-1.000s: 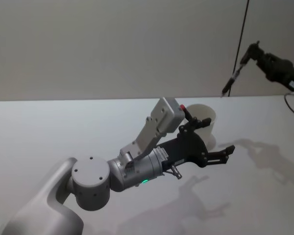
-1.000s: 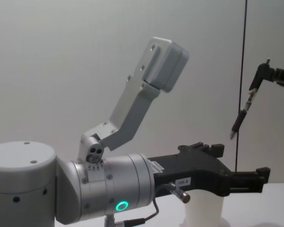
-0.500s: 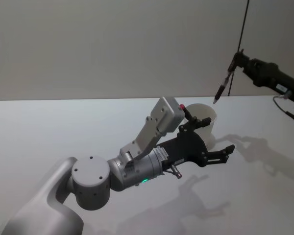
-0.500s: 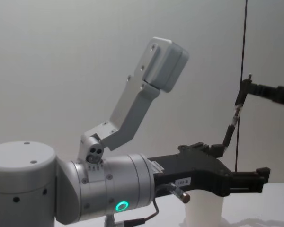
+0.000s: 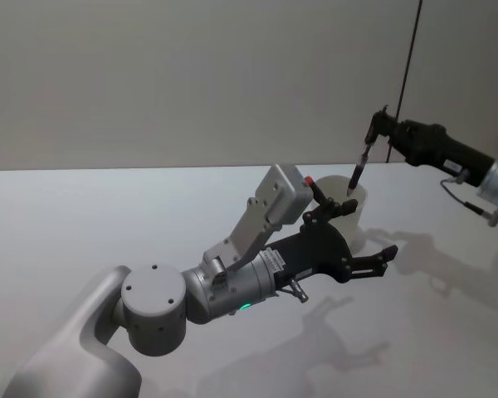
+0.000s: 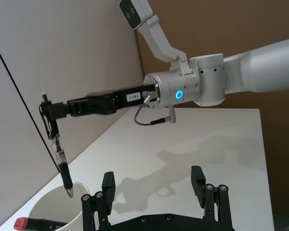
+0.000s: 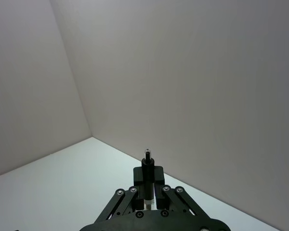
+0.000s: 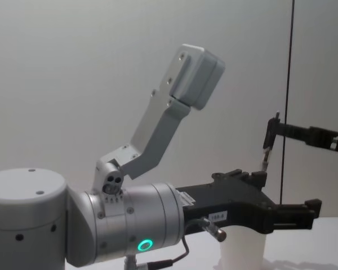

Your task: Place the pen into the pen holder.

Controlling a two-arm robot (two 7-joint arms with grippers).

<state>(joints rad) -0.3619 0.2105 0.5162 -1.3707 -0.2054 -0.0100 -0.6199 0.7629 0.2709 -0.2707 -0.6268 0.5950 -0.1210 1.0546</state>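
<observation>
The pen (image 5: 358, 172) hangs nearly upright from my right gripper (image 5: 373, 133), which is shut on its top end. Its tip sits just over the rim of the pen holder (image 5: 354, 209), a white paper cup on the table. In the left wrist view the pen (image 6: 60, 161) points down into the pen holder (image 6: 55, 211) from the right gripper (image 6: 48, 118). My left gripper (image 5: 373, 226) is open and holds nothing, with one finger beside the cup, partly hiding it. In the chest view the pen (image 8: 266, 155) hangs above the left gripper (image 8: 285, 191) and the cup (image 8: 242, 251).
A red-capped marker (image 6: 26, 223) lies inside the cup. The white table (image 5: 108, 215) spreads wide to the left and front. A grey wall with a dark vertical seam (image 5: 411, 58) stands behind. My left arm's camera housing (image 5: 280, 195) rises close to the cup.
My right gripper has carried the pen left and downward, from high at the right to just over the cup's rim. The left arm has not moved.
</observation>
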